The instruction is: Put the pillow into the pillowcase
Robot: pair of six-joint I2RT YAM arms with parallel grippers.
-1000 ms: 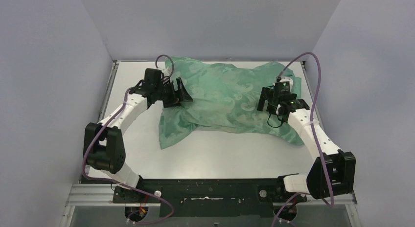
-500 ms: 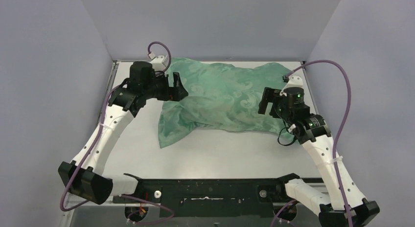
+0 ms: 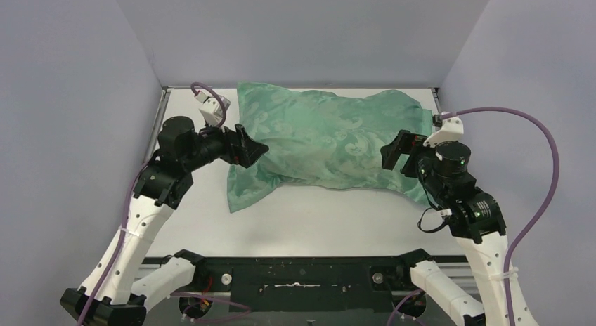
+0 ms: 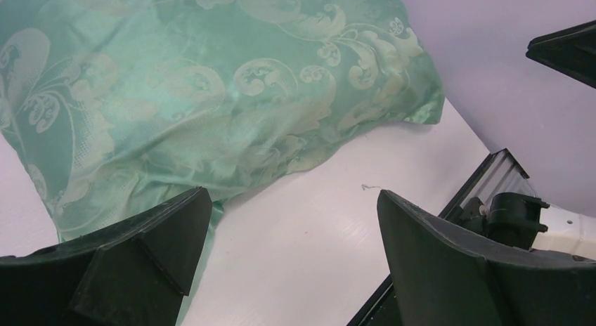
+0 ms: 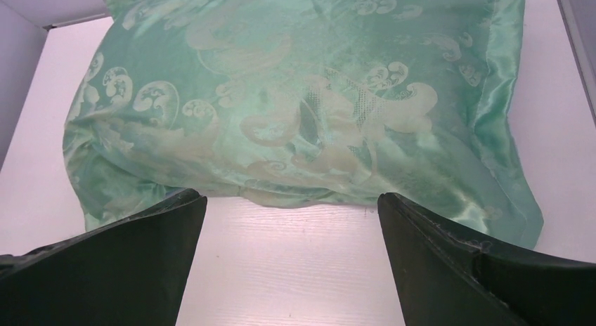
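- Top view first: the pillowcase [image 3: 330, 140] lies teal face up across the far half of the table [image 3: 316, 220], puffed up plump along its whole length.
- The pillow itself is not on show from any camera; only patterned cloth is seen, swollen full.
- From above, the left gripper [image 3: 246, 147] sits at the case's left end, beside the limp corner that trails toward the near side. The right gripper [image 3: 402, 152] hangs at the right end, over the flat hem.
- From overhead neither pair of jaws reads well, so over to the wrists.
- Left wrist: the left gripper [image 4: 288, 206] is spread wide, with nothing but bare white table [image 4: 316, 249] between the fingers.
- The pillowcase [image 4: 197, 94] fills the upper left here, and its loose edge runs down behind the left finger. Whether they touch, I cannot tell.
- Right wrist: the right gripper [image 5: 292, 203] is spread wide too, with only tabletop [image 5: 281, 270] in the gap.
- This camera gives the pillowcase [image 5: 302, 108] broadside, just past the fingertips. It also shows the shiny flat border down the right side.
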